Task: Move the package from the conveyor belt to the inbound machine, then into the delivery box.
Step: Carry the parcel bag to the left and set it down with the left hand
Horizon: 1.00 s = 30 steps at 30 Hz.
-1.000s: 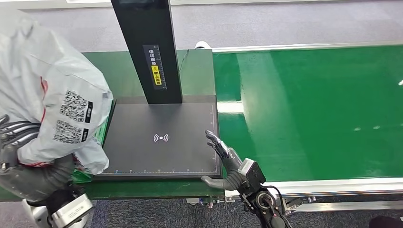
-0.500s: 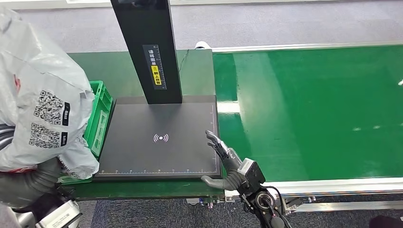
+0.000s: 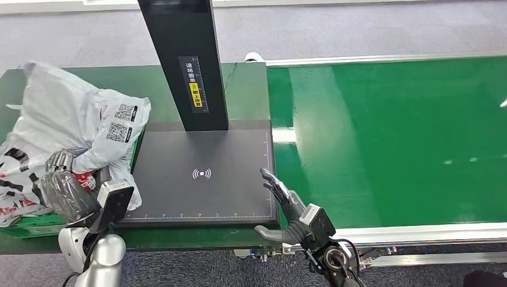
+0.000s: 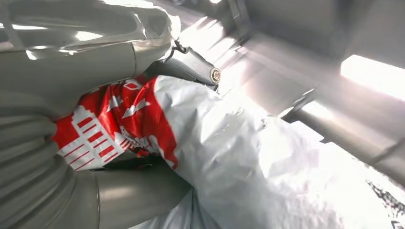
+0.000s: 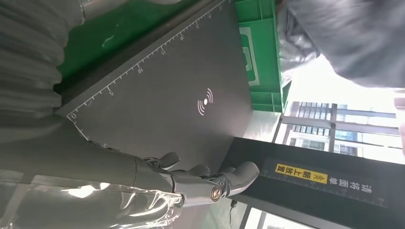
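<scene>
1. The crumpled white plastic package with red print and QR labels (image 3: 72,128) now comes down at the far left, still mostly above the green plastic delivery box (image 3: 27,218); half a second ago it hung higher and closer to the camera, covering the left edge of the head view
2. The left hand (image 3: 60,179) has come down with it and grips the package: in the head view its dark fingers wrap a fold of the white film, and the left wrist view shows the red-printed plastic (image 4: 119,124) pressed between the thick grey thumb and the fingers
3. The box's green side wall, plainly seen a moment ago beside the scanner, is now mostly covered by the package; a strip of it shows at the near left, and the right wrist view shows its green rim (image 5: 260,57) just beside the plate
4. The flat black scanner plate of the inbound machine (image 3: 203,173), with its white signal mark, and its black upright column (image 3: 185,60) stand as before
5. The right hand (image 3: 281,206) stays at the plate's near right corner, holding nothing, its fingers (image 5: 210,179) stretched out and slightly apart over the plate's edge
6. The glossy green conveyor belt (image 3: 394,137) stretches off to the right, unchanged
</scene>
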Each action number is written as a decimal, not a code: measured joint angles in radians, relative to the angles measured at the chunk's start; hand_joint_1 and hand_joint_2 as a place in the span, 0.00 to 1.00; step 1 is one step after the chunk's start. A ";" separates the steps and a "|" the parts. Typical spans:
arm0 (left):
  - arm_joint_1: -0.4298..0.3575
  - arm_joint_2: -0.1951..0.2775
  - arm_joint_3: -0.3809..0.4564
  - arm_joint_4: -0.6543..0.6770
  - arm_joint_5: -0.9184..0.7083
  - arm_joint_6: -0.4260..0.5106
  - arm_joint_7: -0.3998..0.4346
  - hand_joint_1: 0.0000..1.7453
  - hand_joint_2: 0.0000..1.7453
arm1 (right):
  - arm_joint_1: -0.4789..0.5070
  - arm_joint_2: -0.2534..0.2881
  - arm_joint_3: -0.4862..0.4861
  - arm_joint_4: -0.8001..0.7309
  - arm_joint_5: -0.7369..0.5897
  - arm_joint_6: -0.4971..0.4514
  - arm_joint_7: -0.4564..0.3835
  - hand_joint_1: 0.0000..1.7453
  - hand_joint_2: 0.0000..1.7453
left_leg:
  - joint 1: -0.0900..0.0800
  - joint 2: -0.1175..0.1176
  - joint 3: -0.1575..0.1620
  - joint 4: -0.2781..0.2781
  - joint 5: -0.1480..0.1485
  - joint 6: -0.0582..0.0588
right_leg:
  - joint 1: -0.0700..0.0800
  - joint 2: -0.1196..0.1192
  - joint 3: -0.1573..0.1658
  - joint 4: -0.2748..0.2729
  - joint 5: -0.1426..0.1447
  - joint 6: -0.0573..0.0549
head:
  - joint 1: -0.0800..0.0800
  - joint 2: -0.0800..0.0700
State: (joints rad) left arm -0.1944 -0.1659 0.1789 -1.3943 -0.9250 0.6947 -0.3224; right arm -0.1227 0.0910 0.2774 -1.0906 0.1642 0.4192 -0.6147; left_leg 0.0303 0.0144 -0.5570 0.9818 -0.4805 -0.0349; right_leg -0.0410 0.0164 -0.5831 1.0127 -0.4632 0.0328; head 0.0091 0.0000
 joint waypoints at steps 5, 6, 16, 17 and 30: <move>-0.024 0.024 0.087 0.130 -0.008 0.000 0.019 1.00 1.00 | 0.000 0.000 -0.002 0.000 0.002 0.000 0.000 0.00 1.00 | 0.000 -0.001 -0.001 0.000 0.000 0.000 | 0.000 0.000 0.000 0.000 0.000 0.000 | 0.000 0.000; -0.026 0.025 0.098 0.147 -0.013 0.000 0.021 1.00 1.00 | 0.000 0.000 -0.002 0.000 0.002 0.000 0.000 0.00 1.00 | 0.000 -0.001 -0.001 0.000 0.000 0.000 | 0.000 0.000 0.000 0.000 0.000 0.000 | 0.000 0.000; -0.033 0.030 0.158 0.219 -0.014 0.002 0.034 0.01 1.00 | -0.002 0.000 -0.002 0.000 0.009 0.000 0.003 0.00 1.00 | 0.000 -0.001 0.000 0.000 0.000 0.000 | 0.000 0.000 0.000 0.000 0.000 0.000 | 0.000 0.000; -0.033 0.029 0.162 0.221 -0.014 0.002 0.030 0.00 1.00 | -0.002 0.000 -0.002 0.000 0.010 0.000 0.003 0.00 1.00 | 0.000 -0.001 -0.001 0.000 0.000 0.000 | 0.000 0.000 0.000 0.000 0.000 0.000 | 0.000 0.000; -0.037 -0.035 0.302 0.179 0.034 0.003 -0.211 0.00 1.00 | -0.009 0.001 -0.002 0.001 0.010 -0.001 0.006 0.00 1.00 | 0.000 -0.001 -0.001 0.000 0.000 0.000 | 0.000 0.000 -0.001 0.000 0.000 0.000 | 0.000 0.000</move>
State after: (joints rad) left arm -0.2313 -0.2009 0.4809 -1.2156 -0.8910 0.6976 -0.5338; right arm -0.1315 0.0916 0.2749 -1.0894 0.1747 0.4179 -0.6090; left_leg 0.0302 0.0132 -0.5578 0.9818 -0.4807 -0.0350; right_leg -0.0411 0.0161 -0.5837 1.0127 -0.4635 0.0329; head 0.0090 0.0000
